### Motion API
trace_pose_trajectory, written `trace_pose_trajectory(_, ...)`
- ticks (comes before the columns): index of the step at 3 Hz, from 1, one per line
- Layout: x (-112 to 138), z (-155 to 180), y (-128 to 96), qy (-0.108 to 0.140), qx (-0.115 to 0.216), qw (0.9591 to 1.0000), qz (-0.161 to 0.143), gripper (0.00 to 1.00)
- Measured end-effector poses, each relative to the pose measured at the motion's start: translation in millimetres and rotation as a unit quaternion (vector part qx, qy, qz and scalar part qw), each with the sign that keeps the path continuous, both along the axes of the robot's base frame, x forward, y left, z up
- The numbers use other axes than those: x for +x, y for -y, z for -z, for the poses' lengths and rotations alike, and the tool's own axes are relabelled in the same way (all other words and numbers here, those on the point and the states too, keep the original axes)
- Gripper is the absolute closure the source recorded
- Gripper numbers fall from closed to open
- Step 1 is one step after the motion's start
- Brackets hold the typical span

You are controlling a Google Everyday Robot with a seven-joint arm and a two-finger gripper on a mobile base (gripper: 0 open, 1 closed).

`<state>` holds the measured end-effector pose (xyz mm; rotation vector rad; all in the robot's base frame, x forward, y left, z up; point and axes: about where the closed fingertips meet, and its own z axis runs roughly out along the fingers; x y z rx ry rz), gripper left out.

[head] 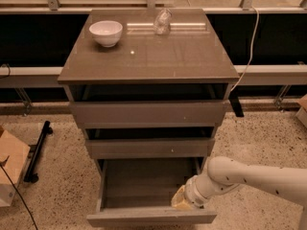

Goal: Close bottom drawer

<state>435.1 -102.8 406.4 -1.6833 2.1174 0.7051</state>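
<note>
I see the bottom drawer (144, 186) pulled well out at 6 o'clock, below the middle drawer (149, 147), its plank floor showing. My pincer (181, 201) sits inside the box at its 5 o'clock corner, just behind the drawer's front panel. Whether it is released or clenched, I cannot tell.

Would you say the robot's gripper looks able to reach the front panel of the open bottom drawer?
Probably yes: the gripper sits just inside the open grey-brown wooden bottom drawer, beside its front panel, with nothing visible between them.
</note>
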Motion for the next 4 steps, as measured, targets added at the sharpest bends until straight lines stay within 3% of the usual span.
trace_pose_trajectory(1,3.7,28.7,3.9,-0.019,0.036,0.9991,0.007,1.0)
trace_pose_trajectory(2,5.8,34.9,2.4,-0.021,0.04,0.9989,0.008,1.0)
trace_pose_trajectory(4,-1.8,81.4,5.0,-0.035,0.027,0.9987,0.025,1.0)
